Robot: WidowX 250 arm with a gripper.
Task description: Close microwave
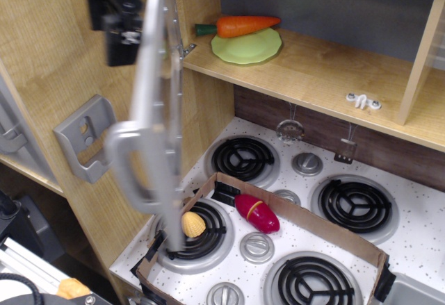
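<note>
The microwave's grey door (158,96) stands about half open and shows edge-on, hinged at the wooden compartment's left front corner. Its curved silver handle (131,173) sticks out to the left. The wooden compartment (313,76) holds a green plate (247,46) with an orange carrot (247,24). My black gripper (122,37) is at the top left, just left of the door's upper part and against its outer face. It shows no gap between its fingers and holds nothing. The number buttons are hidden.
A small grey bracket holder (87,138) is fixed to the wooden side wall left of the door. Below lies a white stove top (417,242) with black burners and an open cardboard box (306,218) holding a red-yellow toy (257,212) and a yellow toy (193,224).
</note>
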